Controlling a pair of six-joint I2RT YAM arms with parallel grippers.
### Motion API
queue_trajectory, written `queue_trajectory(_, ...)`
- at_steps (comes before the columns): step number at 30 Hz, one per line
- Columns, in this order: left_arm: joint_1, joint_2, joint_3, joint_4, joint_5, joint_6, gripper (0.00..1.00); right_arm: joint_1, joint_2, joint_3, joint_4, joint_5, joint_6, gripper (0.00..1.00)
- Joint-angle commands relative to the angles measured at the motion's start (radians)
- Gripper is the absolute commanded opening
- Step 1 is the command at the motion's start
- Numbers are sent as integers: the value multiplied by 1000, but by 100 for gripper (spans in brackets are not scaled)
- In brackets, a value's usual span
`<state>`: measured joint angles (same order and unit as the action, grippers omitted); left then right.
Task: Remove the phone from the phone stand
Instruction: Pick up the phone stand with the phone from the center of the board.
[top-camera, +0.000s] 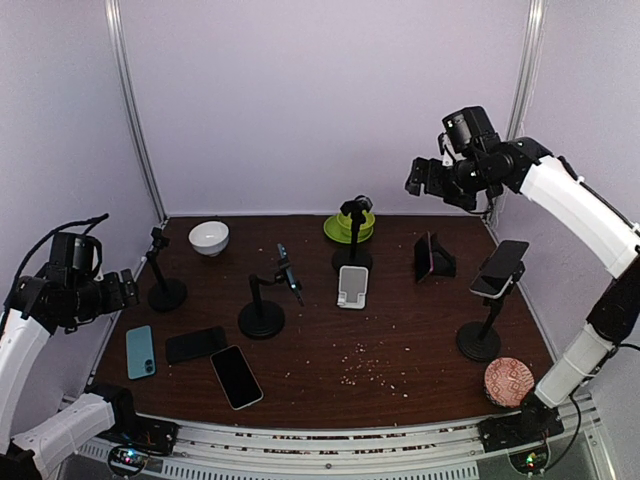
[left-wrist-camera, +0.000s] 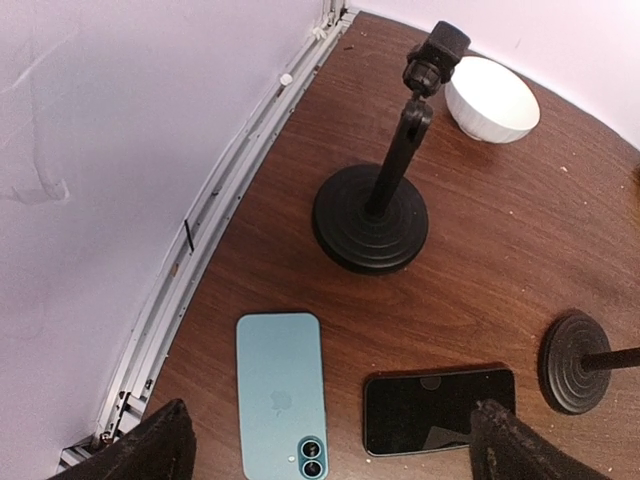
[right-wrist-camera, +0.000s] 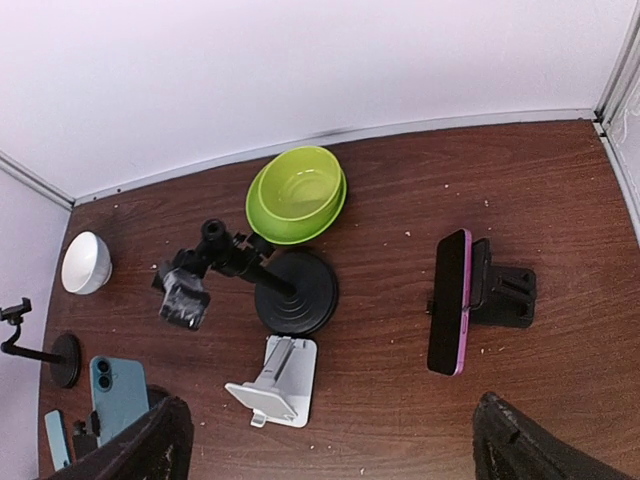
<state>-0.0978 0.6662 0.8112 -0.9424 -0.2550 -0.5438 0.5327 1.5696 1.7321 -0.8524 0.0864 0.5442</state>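
Both wrist views cut the fingers off at the bottom edge, leaving two dark tips far apart, so the left pincer (left-wrist-camera: 335, 445) and the right pincer (right-wrist-camera: 335, 440) stand wide and hold nothing, both clear above the counter (top-camera: 400, 340). A pink-edged phone (right-wrist-camera: 448, 300) stands in a low black stand (right-wrist-camera: 505, 295) toward the back right, seen at a slant with its dark screen in view. A second phone (top-camera: 500, 267) sits tilted atop a tall stand (top-camera: 480, 338) close to the right edge, with bare counter between the two stands, and a teal phone (left-wrist-camera: 280, 395) and a black phone (left-wrist-camera: 438, 410) lie flat near the left edge.
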Motion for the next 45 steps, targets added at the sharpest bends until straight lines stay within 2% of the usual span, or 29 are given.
queue_trajectory(1,8,-10,-3,29,-35,1,98,-68,99,107,-119,-31,-18,97)
queue_trajectory(6,8,9,0,28,-37,1,98,-122,198,217,-191,-42,-21,96)
queue_trajectory(15,8,58,13,39,7,21,98,-181,312,260,-242,-110,-23,96)
queue_trajectory(20,8,100,69,79,113,115,98,-196,365,278,-264,-124,-36,95)
queue_trajectory(24,7,128,92,151,271,98,98,-198,390,277,-265,-138,-21,95)
queue_trajectory(26,7,157,85,183,301,80,98,-199,393,268,-252,-150,-14,95)
queue_trajectory(30,9,210,79,268,498,186,98,-199,392,247,-228,-166,-9,95)
queue_trajectory(36,6,284,72,381,610,258,96,-198,395,203,-215,-187,-11,95)
queue_trajectory(40,-3,326,55,469,705,233,94,-199,394,174,-212,-199,-21,94)
queue_trajectory(45,-43,356,56,477,721,256,94,-199,403,149,-215,-218,-29,94)
